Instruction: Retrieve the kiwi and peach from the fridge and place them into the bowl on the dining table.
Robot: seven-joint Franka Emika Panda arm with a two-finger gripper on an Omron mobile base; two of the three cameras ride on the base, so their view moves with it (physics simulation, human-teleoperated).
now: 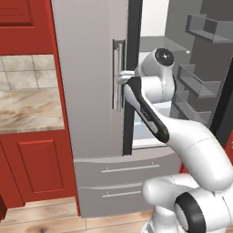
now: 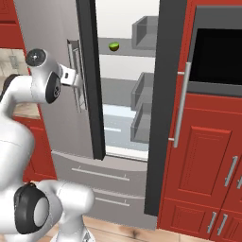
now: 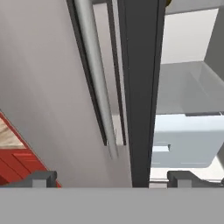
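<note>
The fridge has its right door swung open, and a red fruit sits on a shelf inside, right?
Not quite. The fridge's right door is open, but the fruit on the shelf is the green kiwi, not a red one. The right base view shows it.

- The fridge (image 2: 61,71) stands between a counter (image 1: 27,109) on its left and a tall cabinet (image 2: 208,156) on its right.
- The fridge's left door (image 1: 86,77) is closed, and its right door (image 2: 163,108) is swung wide open.
- The kiwi (image 2: 114,46) sits on a high shelf (image 2: 123,53) inside the fridge.
- Door bins (image 2: 142,104) sit one above another on the inside of the open door.
- Two drawers (image 1: 123,182) lie below the doors.
- The gripper (image 3: 111,177) is right in front of the closed door's handle (image 1: 119,73), close to it.
- A wall oven (image 2: 217,52) sits in the tall cabinet, above its doors.
</note>
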